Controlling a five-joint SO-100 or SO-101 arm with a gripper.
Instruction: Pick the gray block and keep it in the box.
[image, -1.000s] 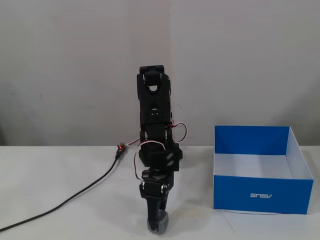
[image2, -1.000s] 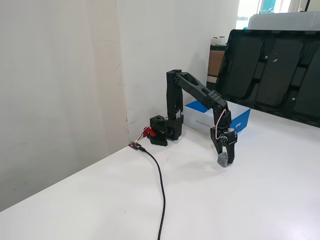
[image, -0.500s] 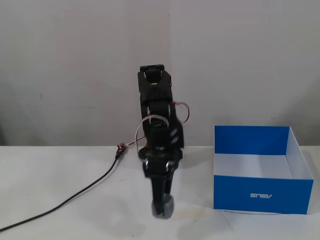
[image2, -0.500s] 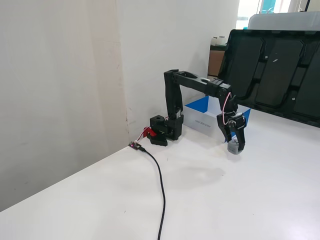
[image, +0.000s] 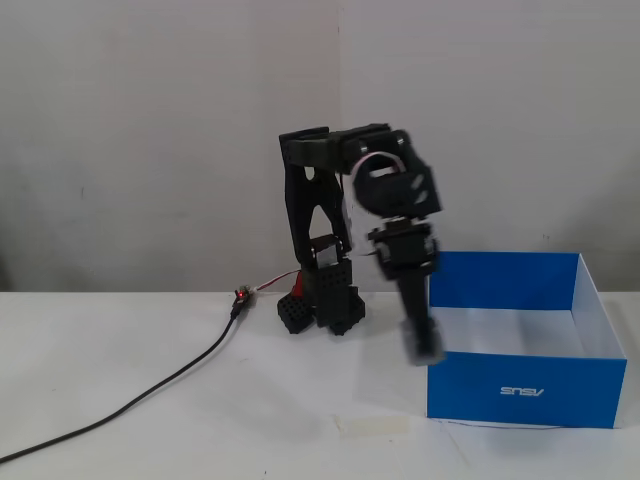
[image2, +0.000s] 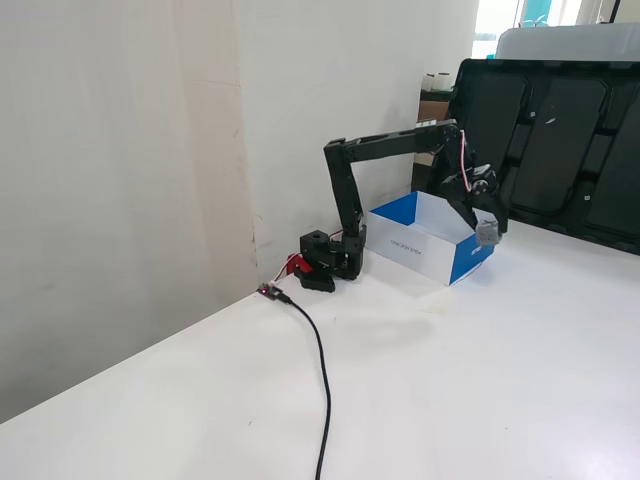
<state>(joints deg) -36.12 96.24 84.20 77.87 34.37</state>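
Gray block (image2: 487, 232), one small rounded plastic cube, sits pinched between the fingertips of the single black gripper (image2: 487, 231), raised off the white table (image2: 480, 400). In one fixed view it hangs above the blue box's (image2: 425, 246) near corner; in the other the gripper (image: 425, 345) is a downward blur at about 9 o'clock of the box (image: 520, 385), at its left wall. One box: square cardboard, open-topped, glossy blue and white outside and within. One black cable (image2: 322, 380) curves across the table.
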